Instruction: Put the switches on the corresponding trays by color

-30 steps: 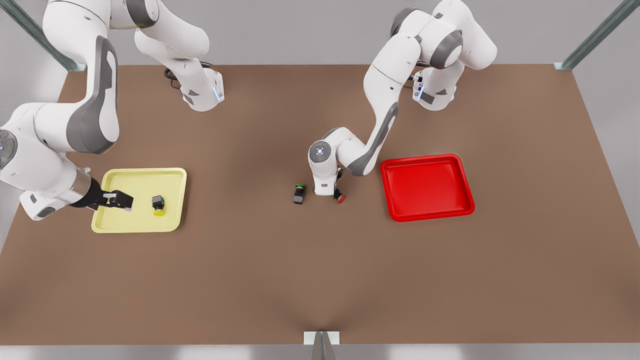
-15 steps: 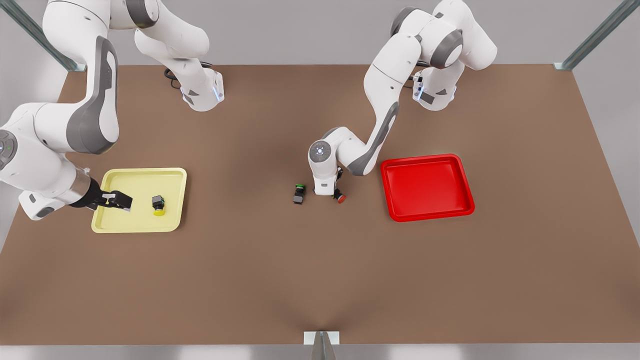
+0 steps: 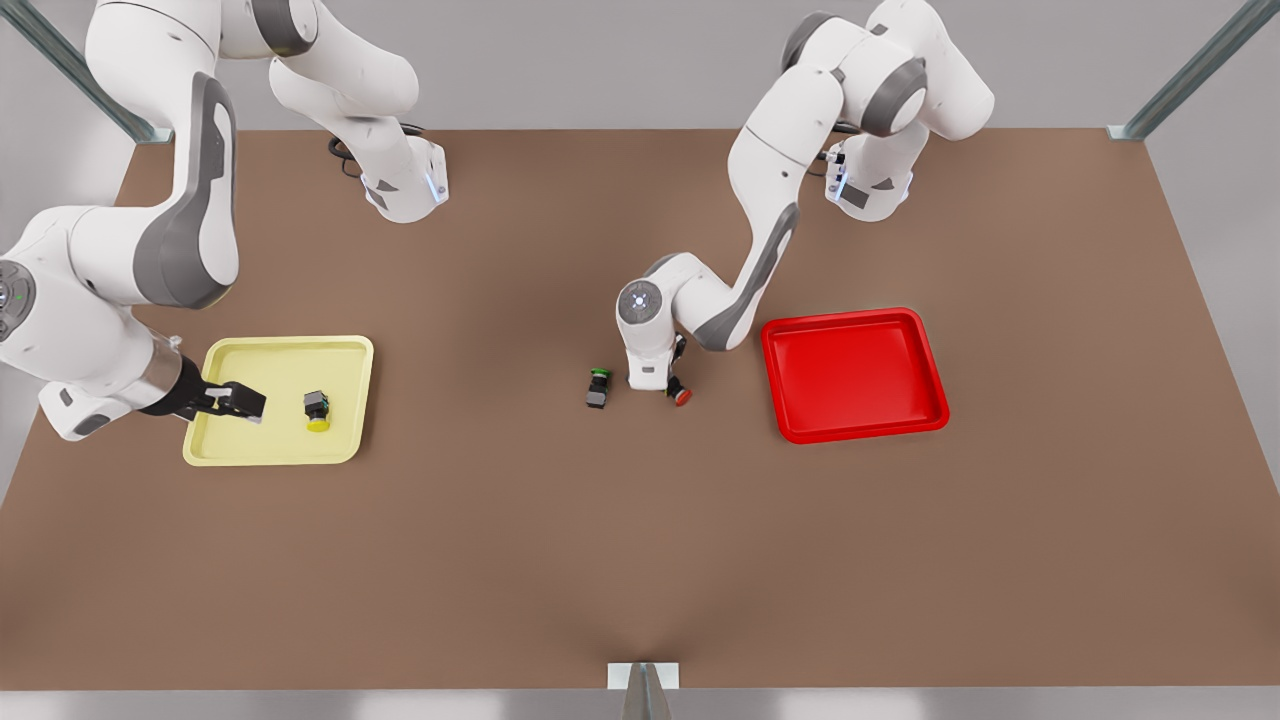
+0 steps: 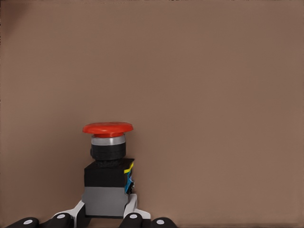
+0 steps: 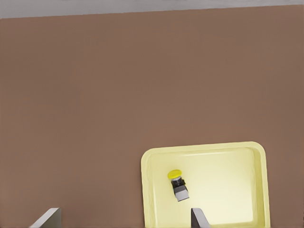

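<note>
The red switch (image 4: pixel 108 142) lies on the brown table, and my left gripper (image 4: pixel 107 213) is shut on its grey body, one finger against each side. In the front view this gripper (image 3: pixel 668 388) is at mid-table, with the red cap (image 3: pixel 682 397) showing beside it. The green switch (image 3: pixel 598 388) lies just to its left in the front view. The red tray (image 3: pixel 850 375) sits to the front view's right. My right gripper (image 3: pixel 238 402) hangs open over the yellow tray (image 3: pixel 280 350), beside the yellow switch (image 3: pixel 317 410) lying in it. From the right wrist the yellow switch (image 5: pixel 178 184) lies inside the yellow tray (image 5: pixel 209 148).
Both arm bases (image 3: pixel 400 185) stand at the table's far edge. A small metal bracket (image 3: pixel 643 678) sits at the near edge. Bare brown tabletop (image 3: pixel 640 540) spreads along the near side and between the two trays.
The arm at the front view's left has hardly moved. The switches, the trays and the centre arm have stayed where they were.
</note>
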`<state>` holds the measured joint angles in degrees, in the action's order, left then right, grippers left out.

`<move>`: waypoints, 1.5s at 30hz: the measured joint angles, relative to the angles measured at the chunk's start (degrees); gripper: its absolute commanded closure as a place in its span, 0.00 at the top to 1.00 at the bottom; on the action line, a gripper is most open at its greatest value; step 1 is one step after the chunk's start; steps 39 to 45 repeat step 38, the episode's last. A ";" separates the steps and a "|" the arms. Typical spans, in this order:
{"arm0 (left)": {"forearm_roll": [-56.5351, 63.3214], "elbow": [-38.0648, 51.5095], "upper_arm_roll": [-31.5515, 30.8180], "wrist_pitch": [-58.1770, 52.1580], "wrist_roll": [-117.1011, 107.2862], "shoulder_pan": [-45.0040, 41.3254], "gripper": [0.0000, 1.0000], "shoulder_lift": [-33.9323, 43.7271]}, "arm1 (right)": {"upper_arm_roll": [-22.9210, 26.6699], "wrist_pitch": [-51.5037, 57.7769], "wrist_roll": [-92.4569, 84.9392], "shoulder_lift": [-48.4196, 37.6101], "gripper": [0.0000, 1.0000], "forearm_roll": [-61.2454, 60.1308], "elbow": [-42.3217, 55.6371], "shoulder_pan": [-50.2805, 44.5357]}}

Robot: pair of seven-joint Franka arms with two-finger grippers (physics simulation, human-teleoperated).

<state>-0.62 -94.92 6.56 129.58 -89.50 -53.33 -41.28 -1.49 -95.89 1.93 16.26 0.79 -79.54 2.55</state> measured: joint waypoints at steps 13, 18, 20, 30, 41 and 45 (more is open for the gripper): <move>7.07 -41.00 12.49 -1.24 19.65 0.31 0.48 36.38 | 0.00 0.09 0.00 0.00 1.00 -0.11 0.00 0.00; 13.99 -46.14 24.95 4.94 29.45 0.58 1.00 36.13 | 0.00 0.08 0.26 0.01 1.00 -0.02 0.00 -0.52; 15.01 -46.14 25.25 6.41 29.56 -0.15 1.00 34.38 | 0.00 0.00 0.35 0.09 1.00 0.05 0.00 -0.67; 9.69 -4.89 25.99 -20.69 64.24 1.67 1.00 25.69 | 0.00 0.08 0.26 0.05 1.00 -0.09 0.00 -0.71; 5.48 21.80 -11.82 -37.12 83.18 43.59 1.00 21.76 | 0.00 0.00 0.35 0.09 1.00 0.23 0.00 -0.79; 5.48 21.80 -11.82 -37.12 83.18 43.59 1.00 21.76 | 0.00 0.00 0.35 0.09 1.00 0.23 0.00 -0.79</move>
